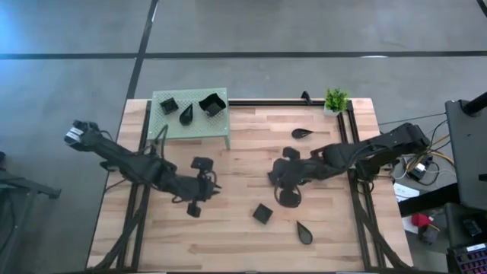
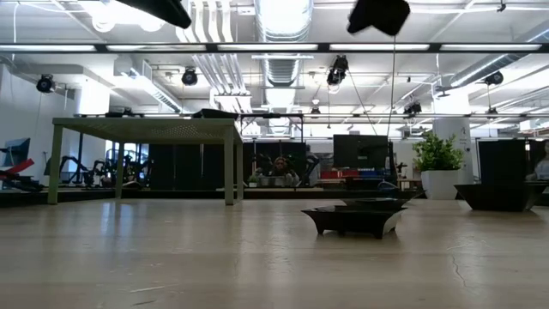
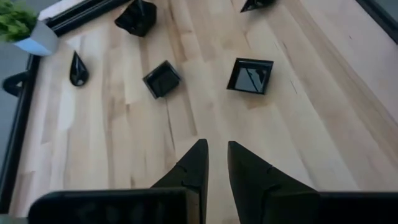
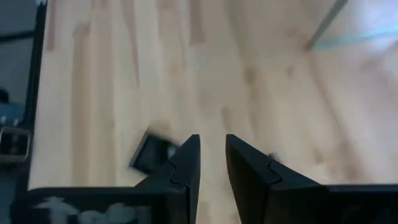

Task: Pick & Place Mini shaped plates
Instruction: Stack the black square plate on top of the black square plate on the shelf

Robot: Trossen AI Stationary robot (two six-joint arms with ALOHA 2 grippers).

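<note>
Three plates [image 1: 189,108] sat on the stand [image 1: 162,125], several lay beyond it, and both the left gripper [image 3: 217,163] and right gripper [image 4: 212,158] showed narrow, empty jaws.

Bare light wooden tabletop [image 1: 236,171] is lying open in the centre, between the two dark arms. Pale green perforated stand [image 1: 163,128] is blocking the far-left corner, carrying three tiny black plates. Small black square plate [image 1: 262,213] and black teardrop-shaped plate [image 1: 305,232] are sitting in the near-middle lane. Small green potted plant [image 1: 335,100] is occupying the far-right corner, another black teardrop dish [image 1: 300,133] lying near it.
</note>
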